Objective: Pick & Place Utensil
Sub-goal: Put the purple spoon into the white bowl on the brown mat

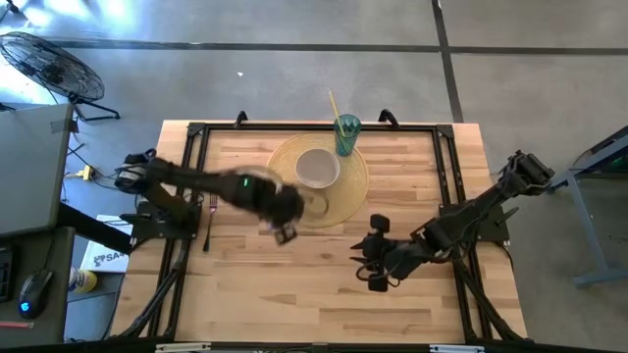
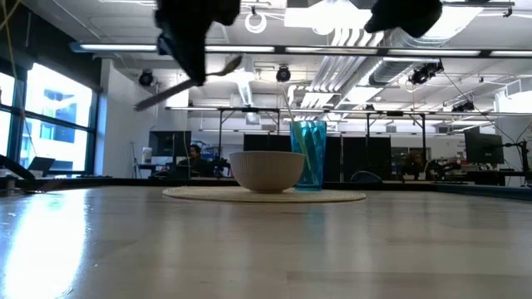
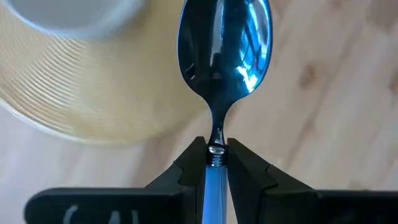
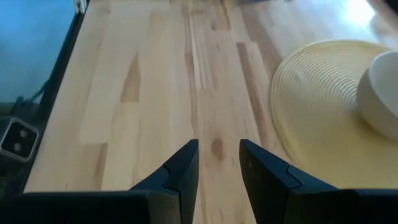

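Overhead, the left gripper (image 1: 285,231) hangs over the near-left edge of the woven placemat (image 1: 355,186), far closer to the bowl (image 1: 318,168) than the right gripper (image 1: 377,277), slightly parted and empty. Its fingers pinch the spoon (image 3: 224,56) by the handle, clear of the table, long axis lying crosswise to the jaws, bowl end out to one side.

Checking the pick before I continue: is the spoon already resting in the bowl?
No. The left gripper holds the spoon by its handle, in the air beside the bowl.
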Robot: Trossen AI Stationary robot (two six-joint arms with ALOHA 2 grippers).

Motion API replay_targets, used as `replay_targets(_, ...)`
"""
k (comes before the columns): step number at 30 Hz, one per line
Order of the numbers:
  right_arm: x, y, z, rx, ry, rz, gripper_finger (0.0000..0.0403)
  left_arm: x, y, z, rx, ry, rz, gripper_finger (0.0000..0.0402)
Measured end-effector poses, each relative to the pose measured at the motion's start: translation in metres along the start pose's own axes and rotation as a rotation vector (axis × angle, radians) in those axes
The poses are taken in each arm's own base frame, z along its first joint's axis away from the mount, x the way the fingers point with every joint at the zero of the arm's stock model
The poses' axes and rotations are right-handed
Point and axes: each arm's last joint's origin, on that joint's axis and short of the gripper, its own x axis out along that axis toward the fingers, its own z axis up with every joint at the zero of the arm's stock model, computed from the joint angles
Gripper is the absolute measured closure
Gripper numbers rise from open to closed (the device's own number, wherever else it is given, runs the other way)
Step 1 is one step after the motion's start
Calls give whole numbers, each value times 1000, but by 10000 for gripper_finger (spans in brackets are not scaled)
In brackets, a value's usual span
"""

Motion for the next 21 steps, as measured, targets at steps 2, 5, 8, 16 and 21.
replay_targets(2, 2, 0, -6, 5, 14, 8, 293, 1, 19, 18, -28, -3, -9, 353)
replay_targets(5, 5, -2, -13, 11, 32, 5, 293, 10, 46, 40, -47, 23, -26, 353)
replay_targets(8, 7, -3, -17, 13, 30, 8, 293, 24, 69, 58, -70, 61, -52, 353)
replay_targets(16, 9, -4, -23, 4, 42, 18, 293, 62, 114, 100, -96, 72, -38, 353)
replay_targets(21, 10, -4, -22, -15, 38, 22, 293, 80, 120, 114, -80, 50, -45, 353)
